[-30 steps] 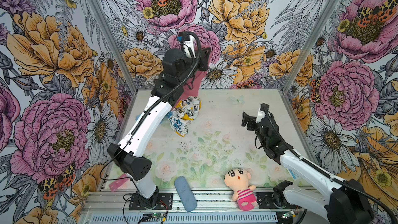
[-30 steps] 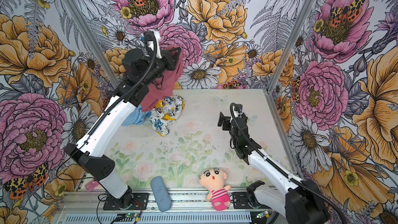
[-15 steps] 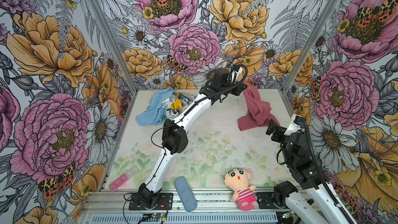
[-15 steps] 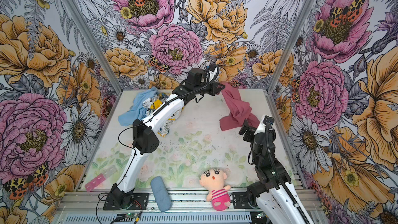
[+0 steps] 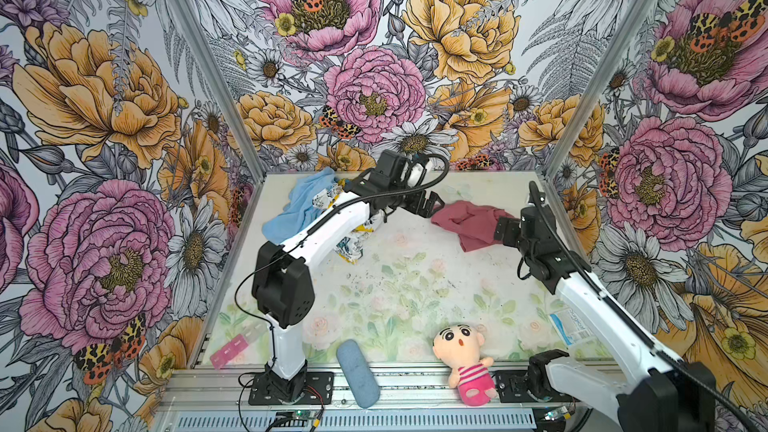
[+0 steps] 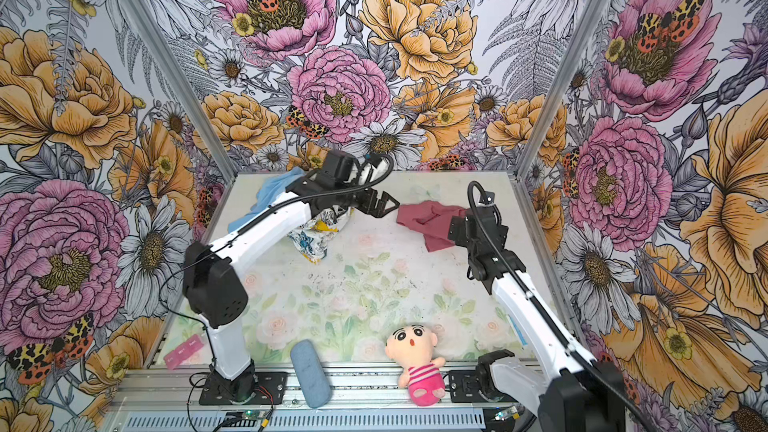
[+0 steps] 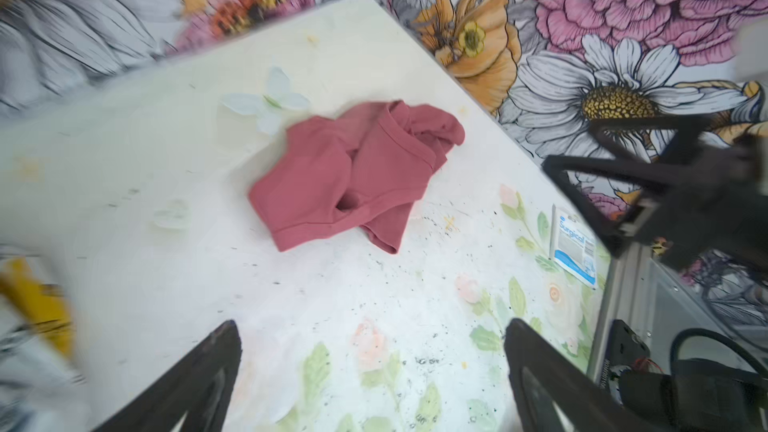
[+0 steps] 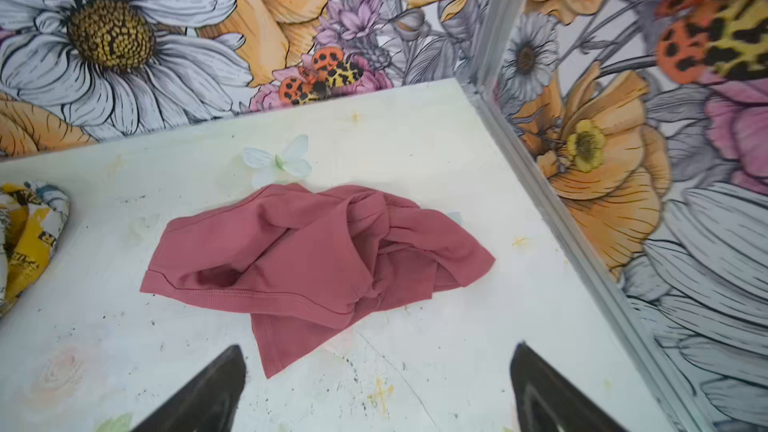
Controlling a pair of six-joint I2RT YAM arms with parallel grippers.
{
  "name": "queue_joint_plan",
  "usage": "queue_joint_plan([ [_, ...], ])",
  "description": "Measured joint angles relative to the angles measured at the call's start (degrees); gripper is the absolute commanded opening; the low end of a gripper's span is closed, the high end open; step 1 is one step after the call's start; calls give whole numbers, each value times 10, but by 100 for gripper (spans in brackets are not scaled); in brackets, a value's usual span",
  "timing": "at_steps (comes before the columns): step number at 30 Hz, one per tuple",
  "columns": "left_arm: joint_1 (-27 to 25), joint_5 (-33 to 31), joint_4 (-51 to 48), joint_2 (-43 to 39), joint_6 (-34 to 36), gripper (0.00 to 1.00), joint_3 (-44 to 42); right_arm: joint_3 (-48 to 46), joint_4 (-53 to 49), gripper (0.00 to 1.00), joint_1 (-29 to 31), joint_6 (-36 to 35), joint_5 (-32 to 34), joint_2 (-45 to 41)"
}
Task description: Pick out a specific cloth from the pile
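The dusty-rose cloth [image 5: 465, 220] [image 6: 424, 218] lies crumpled and alone on the table at the back right, held by neither gripper. In both wrist views the cloth [image 7: 353, 176] [image 8: 311, 251] lies flat ahead of the fingers. My left gripper [image 5: 428, 205] [image 7: 369, 324] hangs open just left of it with nothing between its fingers. My right gripper [image 5: 500, 229] [image 8: 379, 347] is open too, at the cloth's near right edge. The pile stays at the back left: a light blue cloth [image 5: 299, 205] and a printed white cloth [image 5: 353, 243], partly under my left arm.
A plush doll [image 5: 465, 363] and a blue-grey oblong pad [image 5: 357, 374] lie at the front edge. A pink strip box [image 5: 230, 353] sits front left and a surgical packet [image 5: 569, 326] by the right wall. Floral walls [image 5: 415, 76] close in three sides.
My left gripper carried the pink cloth from above the pile to the back right, opened and let it drop on the table. My right arm swung over beside it.
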Motion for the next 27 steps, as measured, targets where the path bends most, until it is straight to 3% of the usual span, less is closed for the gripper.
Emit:
queue_joint_plan([
  [4, -5, -36, -57, -72, 44, 99, -5, 59, 19, 96, 5, -14, -70, 134],
  [9, -5, -33, -111, -120, 103, 99, -120, 153, 26, 94, 59, -27, -87, 258],
  [15, 87, 48, -68, -204, 100, 99, -271, 255, 34, 75, 98, -11, -82, 362],
  [18, 118, 66, -32, -221, 89, 99, -273, 272, 29, 68, 93, 4, -74, 390],
  [26, 116, 87, 5, -233, 77, 99, -273, 316, 3, 62, 87, 35, -93, 468],
  [27, 116, 87, 6, -233, 74, 99, -273, 321, -2, 58, 88, 38, -94, 476],
])
